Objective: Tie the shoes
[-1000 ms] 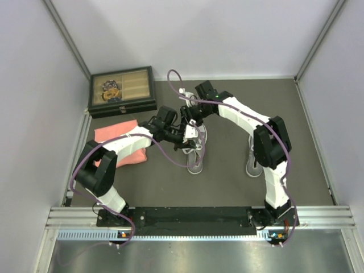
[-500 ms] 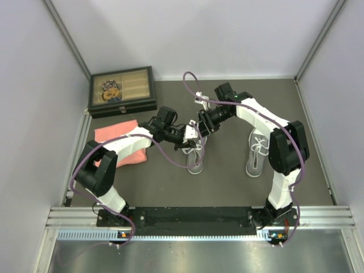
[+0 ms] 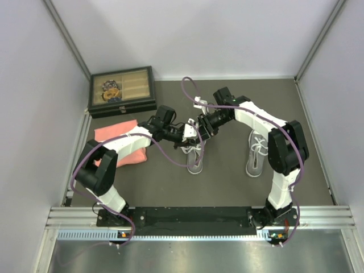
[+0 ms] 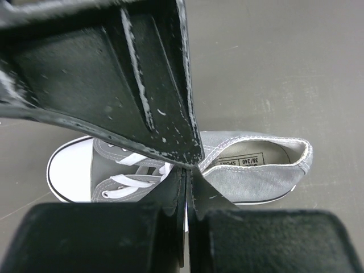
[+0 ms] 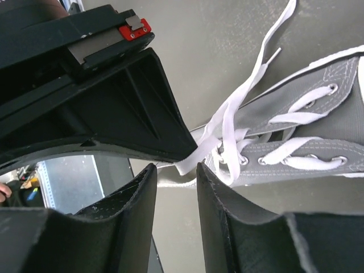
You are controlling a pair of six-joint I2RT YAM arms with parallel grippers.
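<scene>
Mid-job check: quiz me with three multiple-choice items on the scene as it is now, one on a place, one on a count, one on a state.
1. Where does the pink cloth lie?
A) on the table, left side, just nearer than the dark box
B) on the box's lid
C) in the table's far right corner

2. How many shoes are on the table?
A) one
B) two
C) three

3. How do the left tool fingers stand?
A) spread wide apart
B) closed almost together
C) out of every view

Answers:
1 A: the top view shows the cloth on the table surface in front of the box, left of both shoes.
2 B: one grey shoe lies mid-table and a second lies to its right.
3 B: the left wrist view shows only a thin slit between the fingers.
</scene>
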